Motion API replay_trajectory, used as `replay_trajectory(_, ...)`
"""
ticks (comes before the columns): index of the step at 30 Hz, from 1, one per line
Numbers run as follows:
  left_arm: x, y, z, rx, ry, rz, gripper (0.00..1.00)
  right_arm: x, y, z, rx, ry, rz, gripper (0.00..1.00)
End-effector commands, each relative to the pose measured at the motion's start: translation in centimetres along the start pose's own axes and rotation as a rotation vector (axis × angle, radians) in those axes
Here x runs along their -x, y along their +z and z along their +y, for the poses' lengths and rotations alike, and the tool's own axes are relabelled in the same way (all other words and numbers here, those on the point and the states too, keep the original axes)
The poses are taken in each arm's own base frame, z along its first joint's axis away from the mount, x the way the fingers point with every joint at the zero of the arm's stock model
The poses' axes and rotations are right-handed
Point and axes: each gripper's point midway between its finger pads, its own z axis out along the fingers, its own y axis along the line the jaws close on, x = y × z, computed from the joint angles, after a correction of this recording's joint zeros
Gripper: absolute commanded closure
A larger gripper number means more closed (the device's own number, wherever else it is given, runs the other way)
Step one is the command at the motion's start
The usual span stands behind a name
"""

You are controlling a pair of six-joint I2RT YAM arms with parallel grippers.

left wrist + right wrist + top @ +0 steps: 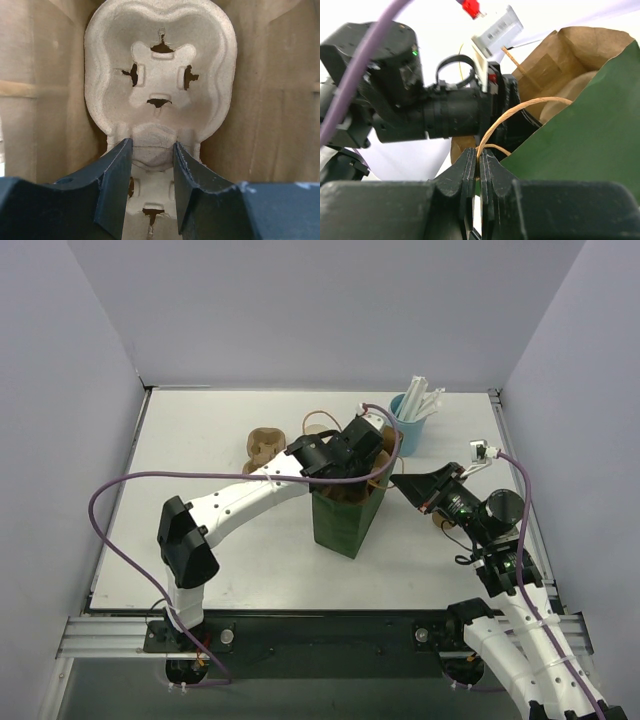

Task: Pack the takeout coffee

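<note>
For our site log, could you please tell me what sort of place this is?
Probably a robot test cell staged for takeout packing: plain white walls around a table, a green paper bag, a pulp cup carrier.

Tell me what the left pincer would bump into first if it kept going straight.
The inside of the green paper bag, straight ahead. The moulded brown pulp cup carrier's middle hump sits between the fingers of the left pincer.
</note>
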Motion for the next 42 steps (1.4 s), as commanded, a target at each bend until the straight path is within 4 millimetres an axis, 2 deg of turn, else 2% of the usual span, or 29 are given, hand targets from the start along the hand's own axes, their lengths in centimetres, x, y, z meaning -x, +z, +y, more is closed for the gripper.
replay_trajectory(1, -0.2, 0.6, -0.5, 0.013, -0.032, -0.029, 0.8, 0.9, 0.3, 0.8, 0.047, -0.028, -0.039, 1.0)
replay_trajectory(11, -1.7, 2.4, -0.6, 0.037, -0.065, -0.004, 0.76, 0.1, 0.4, -0.3, 0.029, -0.023, -0.026, 1.0)
replay_trajectory(21, -2.9, 3.7, -0.2, 0.074, -0.071, 0.026, 0.75, 0.3, 0.7, -0.5, 0.023, -0.023, -0.031, 1.0)
replay_trajectory(24, -2.9, 3.6, -0.1, 0.083, -0.071, 0.032, 0.68, 0.2, 0.7, -0.6, 0.022, -0.02, -0.03, 1.0)
replay_trajectory(25, -2.5, 3.3, -0.3, 0.08, -0.075, 0.022, 0.61, 0.2, 0.7, -0.6, 0.022, -0.02, -0.03, 1.0)
replay_trajectory(31, 0.0, 0.2, 0.7, 0.104, -0.066, -0.013, 0.38, 0.1, 0.8, -0.7, 0.017, -0.02, -0.019, 1.0)
replay_trajectory(32, 1.5, -0.8, 0.5, 0.091, -0.073, -0.047, 0.35, 0.0, 0.9, -0.8, 0.015, -0.02, -0.013, 1.0)
replay_trajectory(34, 2.5, -2.0, 0.7, 0.097, -0.066, -0.061, 0.29, -0.4, 1.0, -1.2, 0.005, -0.02, -0.003, 1.0)
replay_trajectory(35, 3.5, -2.9, 0.5, 0.084, -0.073, -0.087, 0.22, -0.5, 1.0, -1.4, 0.001, -0.017, 0.0, 1.0)
replay_trajectory(38, 5.1, -4.2, 0.7, 0.071, -0.08, -0.114, 0.2, -0.4, 1.2, -1.5, -0.003, -0.014, 0.002, 1.0)
replay_trajectory(40, 5.2, -4.3, 0.8, 0.063, -0.079, -0.101, 0.2, -0.4, 1.4, -1.5, -0.006, -0.011, 0.007, 1.0)
replay_trajectory(42, 6.4, -4.9, 0.6, 0.046, -0.089, -0.119, 0.2, -0.1, 1.6, -1.3, -0.007, -0.014, 0.015, 1.0)
